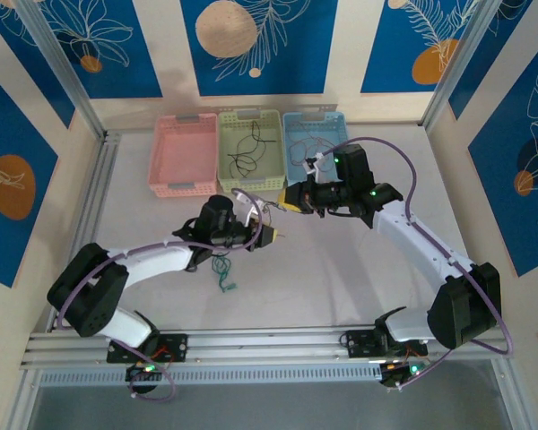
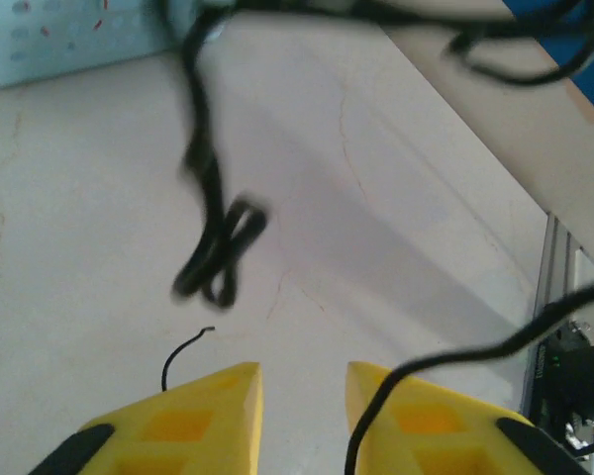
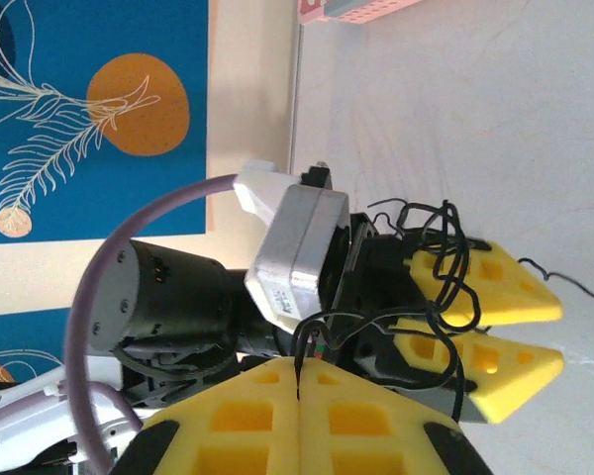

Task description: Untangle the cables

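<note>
Black cables (image 2: 213, 257), yellow fingers (image 2: 208, 416); pink basket (image 1: 184, 157), green basket (image 1: 248, 185), blue basket (image 1: 316, 116)

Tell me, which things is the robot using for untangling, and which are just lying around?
For the job:
- black cables
- green cable on the table
- left gripper
- right gripper

Just lying about:
- pink basket
- green basket
- blue basket

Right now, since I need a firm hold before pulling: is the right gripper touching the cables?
Touching. In the right wrist view the right gripper is shut, thin strands of the cables running into the seam between its fingers.
</note>
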Robot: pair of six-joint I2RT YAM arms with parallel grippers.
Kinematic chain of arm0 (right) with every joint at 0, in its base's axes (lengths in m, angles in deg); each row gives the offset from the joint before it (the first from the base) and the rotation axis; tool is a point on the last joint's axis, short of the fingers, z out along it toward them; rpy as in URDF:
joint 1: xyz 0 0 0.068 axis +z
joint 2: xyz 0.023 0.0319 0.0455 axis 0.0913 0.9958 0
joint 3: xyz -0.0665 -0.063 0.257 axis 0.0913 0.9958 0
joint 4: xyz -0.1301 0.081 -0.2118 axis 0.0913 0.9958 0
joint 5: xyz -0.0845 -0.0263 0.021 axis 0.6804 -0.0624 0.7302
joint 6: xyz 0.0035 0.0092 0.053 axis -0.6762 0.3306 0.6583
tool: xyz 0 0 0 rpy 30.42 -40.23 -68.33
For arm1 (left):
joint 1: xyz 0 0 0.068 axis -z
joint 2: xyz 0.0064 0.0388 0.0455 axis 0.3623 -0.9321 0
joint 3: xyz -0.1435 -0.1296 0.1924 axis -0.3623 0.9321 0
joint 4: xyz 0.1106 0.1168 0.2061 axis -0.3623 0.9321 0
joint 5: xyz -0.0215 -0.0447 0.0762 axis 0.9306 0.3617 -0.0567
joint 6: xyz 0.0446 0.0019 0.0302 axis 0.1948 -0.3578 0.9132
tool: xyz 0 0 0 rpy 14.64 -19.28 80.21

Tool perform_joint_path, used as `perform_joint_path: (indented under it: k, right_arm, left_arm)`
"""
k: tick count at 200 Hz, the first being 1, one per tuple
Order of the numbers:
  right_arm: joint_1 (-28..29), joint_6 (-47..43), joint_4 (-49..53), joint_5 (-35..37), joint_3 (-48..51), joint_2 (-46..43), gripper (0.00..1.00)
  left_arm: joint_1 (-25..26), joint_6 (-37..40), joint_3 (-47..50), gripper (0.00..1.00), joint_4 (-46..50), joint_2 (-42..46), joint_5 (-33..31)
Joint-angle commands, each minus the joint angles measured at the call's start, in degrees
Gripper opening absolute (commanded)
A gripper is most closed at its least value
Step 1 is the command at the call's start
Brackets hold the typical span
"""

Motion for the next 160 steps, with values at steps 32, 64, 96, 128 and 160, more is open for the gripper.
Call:
perform_joint_path:
  k: [32, 64, 96, 128, 160]
  right_arm:
    - [-2.60, 0.59, 2.75, 3.03, 0.93, -1.15, 0.00]
    - [-4.45, -0.69, 2.76, 6.20, 3.89, -1.77, 0.02]
    - [-3.93, -7.59, 1.65, 7.51, 3.41, -1.79, 0.40]
    - [-1.88, -17.29, -3.78, 14.65, 5.00, -8.02, 0.52]
    - [1.54, -28.30, -17.15, 15.29, 10.43, -14.93, 0.56]
  left_arm:
    - [0.43, -3.83, 4.93, 0.00, -3.29, 5.91, 0.94]
    - [0.47, -2.85, 4.89, 0.00, 4.66, 11.67, 0.32]
    - [0.48, -1.43, -3.05, 0.00, 19.71, 17.25, 0.56]
    - [0.35, 4.43, -16.28, 0.00, 41.77, 20.26, -3.30]
    - [0.33, 9.84, -29.20, 0.00, 59.08, 19.16, -3.53]
